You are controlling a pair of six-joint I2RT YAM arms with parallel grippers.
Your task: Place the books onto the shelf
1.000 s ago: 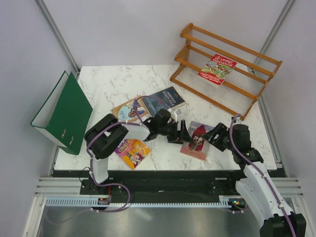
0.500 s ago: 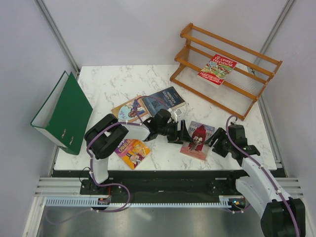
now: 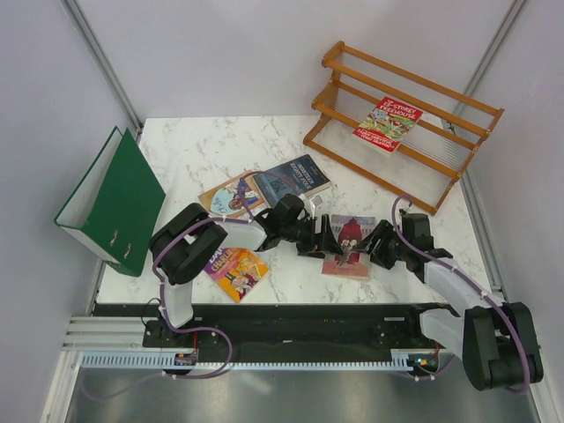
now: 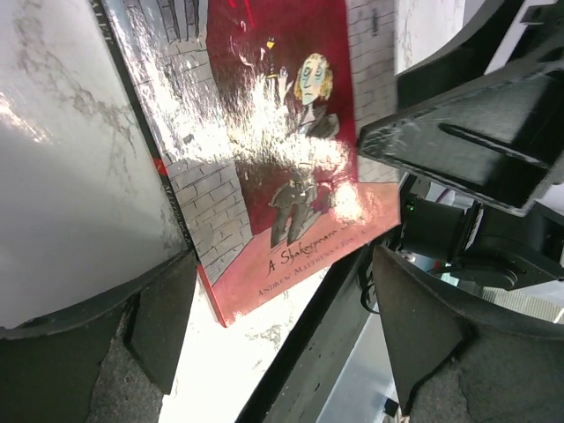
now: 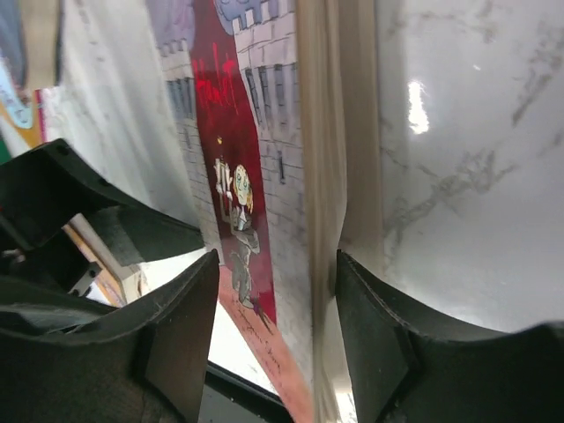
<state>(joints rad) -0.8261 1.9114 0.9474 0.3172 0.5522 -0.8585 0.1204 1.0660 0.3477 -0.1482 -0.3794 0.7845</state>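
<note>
The pink book with dark figures (image 3: 350,245) lies near the table's front edge between my two grippers. My left gripper (image 3: 328,238) is open at its left side, and the book's (image 4: 282,132) near corner lies between the wide jaws (image 4: 282,344) without touching them. My right gripper (image 3: 379,242) straddles the book's right page edge (image 5: 326,176). Its jaws (image 5: 278,335) are open, with a gap to the cover on one side. The red cartoon book (image 3: 388,122) rests on the shelf (image 3: 352,145). The dark blue (image 3: 291,179), tan (image 3: 231,196) and purple-and-yellow (image 3: 236,269) books lie on the table.
A large green ring binder (image 3: 113,201) stands open at the table's left edge. The shelf stands at the back right corner against the wall. The table's front edge (image 4: 326,317) runs just past the pink book's corner.
My right gripper has moved left onto the pink book's right edge and its jaws have narrowed. The book has shifted slightly left. The left arm has stayed put.
</note>
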